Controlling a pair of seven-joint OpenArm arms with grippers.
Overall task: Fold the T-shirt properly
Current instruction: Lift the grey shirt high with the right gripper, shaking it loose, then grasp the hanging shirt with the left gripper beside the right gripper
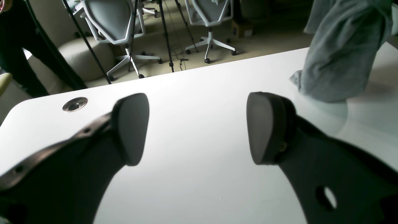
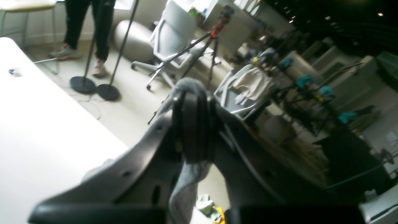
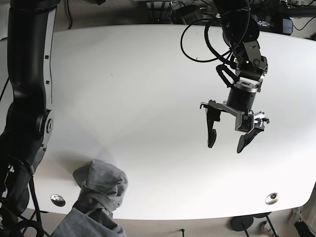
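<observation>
You won't find any readable text, label, brand, number or sign in any of these three views.

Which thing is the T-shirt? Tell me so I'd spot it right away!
Look at the big white table, then down to its near edge on the base view's left. The T-shirt is the grey crumpled bundle there, hanging from the right end effector. It is the only soft cloth; everything else nearby is hard.
</observation>
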